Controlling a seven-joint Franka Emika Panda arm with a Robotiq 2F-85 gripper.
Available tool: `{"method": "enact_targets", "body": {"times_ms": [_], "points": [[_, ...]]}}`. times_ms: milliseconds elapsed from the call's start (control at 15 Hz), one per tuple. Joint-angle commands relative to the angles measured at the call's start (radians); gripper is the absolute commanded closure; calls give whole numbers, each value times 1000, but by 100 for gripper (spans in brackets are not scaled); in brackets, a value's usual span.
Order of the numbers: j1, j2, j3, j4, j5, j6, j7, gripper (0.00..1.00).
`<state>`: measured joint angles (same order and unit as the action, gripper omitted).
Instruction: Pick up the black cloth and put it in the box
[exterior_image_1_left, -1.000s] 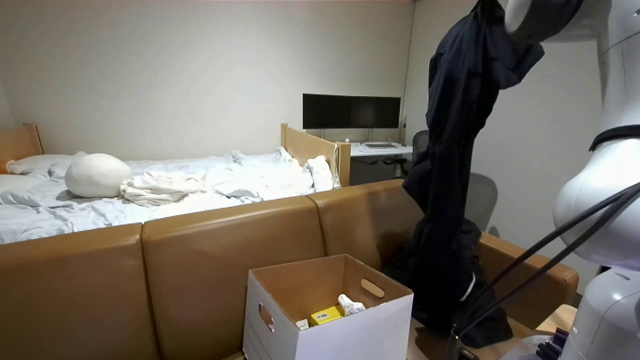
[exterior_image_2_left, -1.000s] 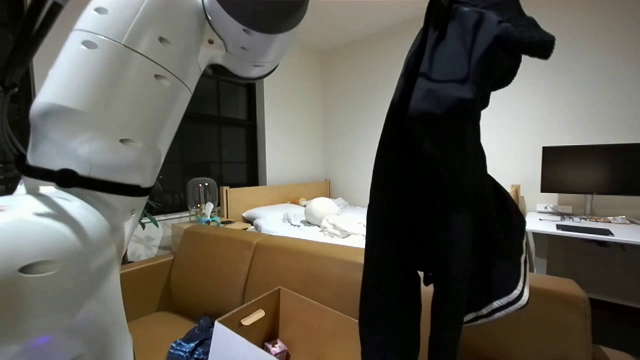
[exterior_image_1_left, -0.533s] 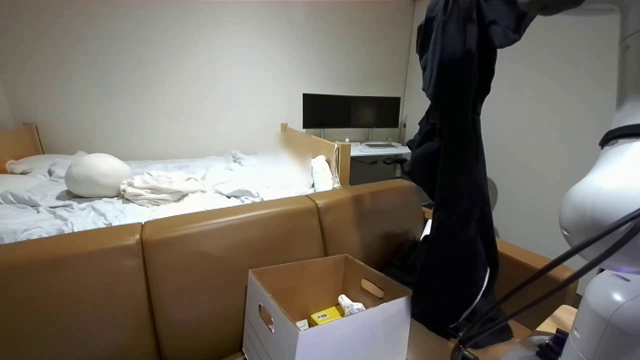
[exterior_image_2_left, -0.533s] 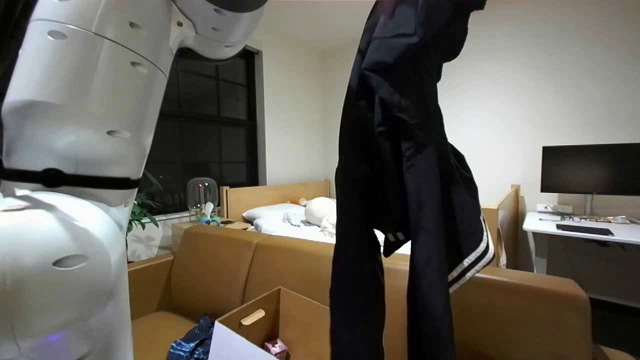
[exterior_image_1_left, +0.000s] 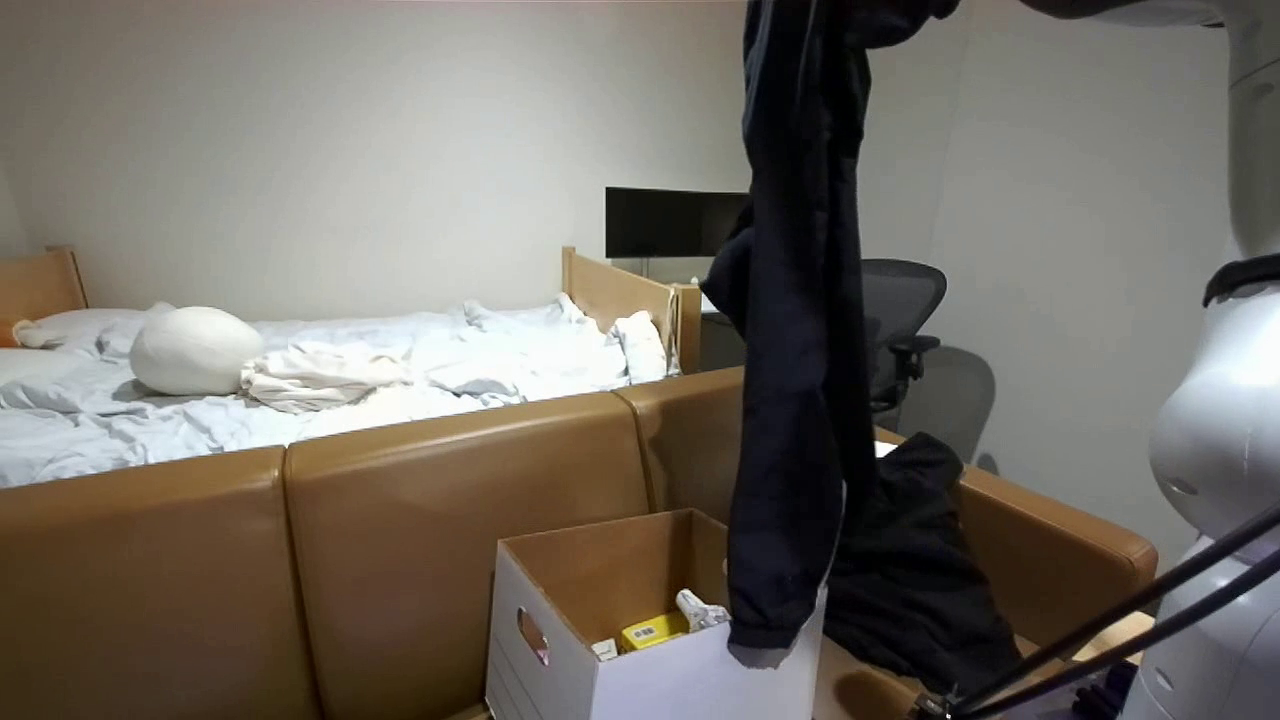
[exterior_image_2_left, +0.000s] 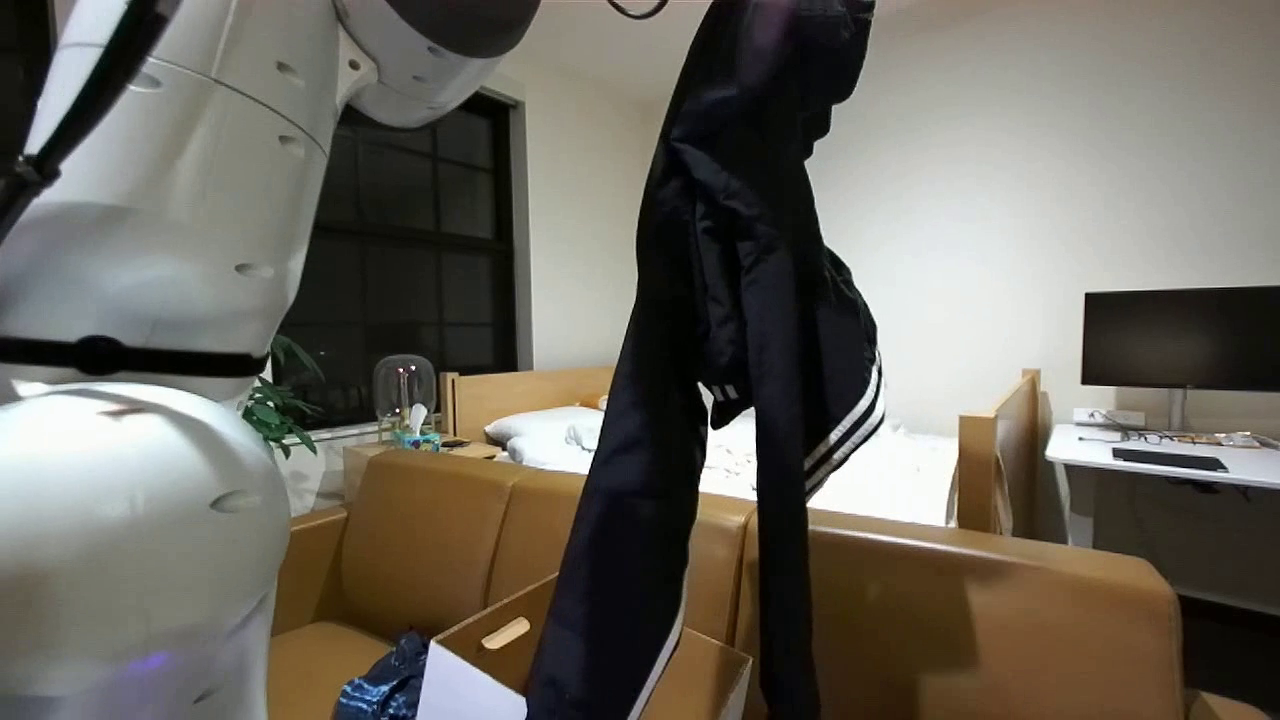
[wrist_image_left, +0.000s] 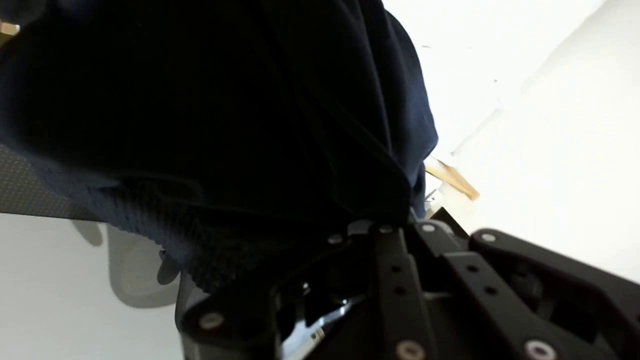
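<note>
The black cloth (exterior_image_1_left: 800, 350), a long garment with thin white trim, hangs full length in both exterior views. Its top runs out of the picture there. In the wrist view the cloth (wrist_image_left: 225, 110) fills the upper left, bunched at my gripper (wrist_image_left: 400, 220), which is shut on it; the fabric hides the fingertips. My gripper is outside both exterior views. The white box (exterior_image_1_left: 690, 670) stands open-topped on the sofa, brown inside. One hanging end of the cloth overlaps the box's right front corner in an exterior view; in an exterior view a sleeve (exterior_image_2_left: 625, 560) crosses before the box (exterior_image_2_left: 465, 685). Contact is unclear.
Another black garment (exterior_image_1_left: 920, 570) lies on the sofa (exterior_image_1_left: 450, 490) beside the box. A yellow packet (exterior_image_1_left: 655, 630) and small white items are inside the box. Dark blue fabric (exterior_image_2_left: 385, 680) lies next to it. Arm cables (exterior_image_1_left: 1130, 610) sweep across the lower right.
The hanging cloth has shifted left in both exterior views and risen, its lower end swinging over to the box. The other black garment is more exposed. The grip has stayed shut.
</note>
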<state>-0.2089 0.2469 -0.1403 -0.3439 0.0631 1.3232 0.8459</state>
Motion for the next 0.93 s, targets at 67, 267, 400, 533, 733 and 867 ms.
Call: {"method": "enact_targets", "body": {"times_ms": [67, 267, 400, 533, 733, 867], "points": [[148, -30, 7, 0, -125, 108, 123, 100], [264, -35, 10, 1, -223, 130, 171, 100], [344, -32, 12, 1, -295, 136, 192, 100], [422, -30, 12, 0, -371, 142, 212, 100], [506, -20, 15, -1, -447, 134, 263, 100], [530, -5, 9, -2, -476, 142, 311, 100]]}}
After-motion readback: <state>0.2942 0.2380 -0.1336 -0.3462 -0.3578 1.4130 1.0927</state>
